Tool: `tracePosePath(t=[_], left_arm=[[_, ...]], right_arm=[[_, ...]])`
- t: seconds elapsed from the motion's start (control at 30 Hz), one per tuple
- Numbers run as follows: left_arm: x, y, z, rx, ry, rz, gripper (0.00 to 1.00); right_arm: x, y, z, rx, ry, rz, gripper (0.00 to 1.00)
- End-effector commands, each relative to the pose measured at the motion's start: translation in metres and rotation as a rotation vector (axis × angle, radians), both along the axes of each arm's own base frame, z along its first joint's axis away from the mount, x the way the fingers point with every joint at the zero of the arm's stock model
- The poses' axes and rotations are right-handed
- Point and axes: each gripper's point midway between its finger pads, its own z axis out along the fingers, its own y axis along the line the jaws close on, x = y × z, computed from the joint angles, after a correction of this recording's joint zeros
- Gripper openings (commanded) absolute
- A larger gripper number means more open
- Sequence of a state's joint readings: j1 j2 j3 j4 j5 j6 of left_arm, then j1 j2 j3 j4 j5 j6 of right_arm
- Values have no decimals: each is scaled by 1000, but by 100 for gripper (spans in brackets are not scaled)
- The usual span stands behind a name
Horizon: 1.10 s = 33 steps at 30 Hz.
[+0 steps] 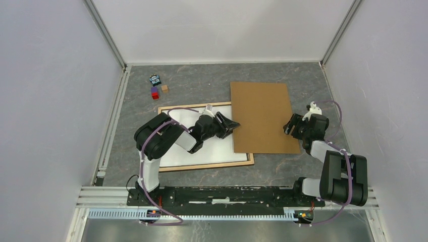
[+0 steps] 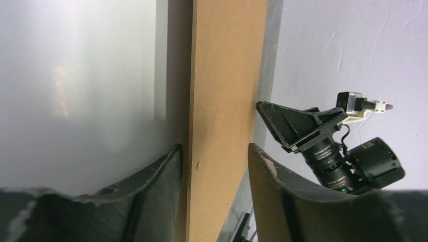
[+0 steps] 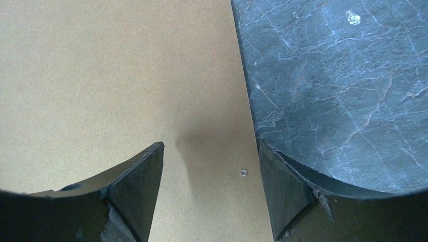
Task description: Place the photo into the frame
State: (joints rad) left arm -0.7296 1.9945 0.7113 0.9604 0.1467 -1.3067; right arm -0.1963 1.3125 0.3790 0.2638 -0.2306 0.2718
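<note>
The frame (image 1: 212,165) lies flat on the table, its light wood rails up. The photo (image 1: 212,146) lies inside it, white side up, and also shows as a pale surface in the left wrist view (image 2: 75,91). A brown cardboard board (image 1: 262,116) lies to the right and overlaps the frame's right rail. My left gripper (image 1: 233,124) is open at the board's left edge, with the board (image 2: 227,101) between its jaws (image 2: 212,151). My right gripper (image 1: 288,126) is open over the board's right edge (image 3: 126,75), one finger over the board and one over the table (image 3: 209,146).
Small coloured blocks (image 1: 157,91) and a small dark object (image 1: 155,79) sit at the back left. Grey walls close in the table on three sides. The right arm's wrist camera (image 2: 348,156) shows beyond the board.
</note>
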Motion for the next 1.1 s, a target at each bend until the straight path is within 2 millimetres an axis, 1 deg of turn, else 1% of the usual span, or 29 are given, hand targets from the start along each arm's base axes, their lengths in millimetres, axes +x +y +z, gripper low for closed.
tracePosePath(t=[0.0, 0.07, 0.13, 0.17, 0.23, 0.3, 0.33, 0.4, 0.5, 0.57, 0.7, 0.83, 0.9, 0.97, 1.07], left_arm=[[12, 4, 14, -45, 15, 32, 63], [16, 7, 15, -13, 6, 40, 72], [21, 11, 16, 8, -1, 51, 77], [24, 12, 18, 7, -8, 55, 77], [33, 13, 19, 4, -10, 60, 75], [42, 12, 17, 0, -4, 57, 66], [46, 11, 15, -3, 3, 54, 64], [51, 9, 11, -1, 16, 53, 64], [58, 6, 10, 19, 10, 55, 67], [62, 1, 10, 20, 11, 45, 67], [67, -8, 10, 10, 14, 24, 59], [68, -10, 12, 2, 17, 21, 52], [67, -11, 15, -2, 11, 18, 46], [66, -12, 21, -5, 1, 9, 37], [67, -11, 32, 14, -16, -4, 26]], right_arm=[[-41, 20, -36, 73, 183, 38, 75], [-39, 20, -35, 71, 179, 39, 75], [-39, 19, -35, 71, 181, 37, 75], [-39, 19, -35, 70, 180, 36, 75], [-38, 19, -35, 72, 182, 36, 75], [-38, 19, -36, 73, 183, 35, 75], [-38, 19, -36, 73, 182, 35, 75], [-37, 19, -36, 73, 183, 36, 75], [-37, 19, -35, 72, 179, 35, 75], [-37, 19, -35, 75, 179, 34, 75], [-37, 20, -36, 77, 180, 34, 75], [-37, 21, -36, 79, 177, 45, 75], [-37, 23, -35, 78, 170, 61, 76], [-35, 24, -32, 71, 163, 75, 78], [-34, 24, -26, 46, 149, 94, 79]])
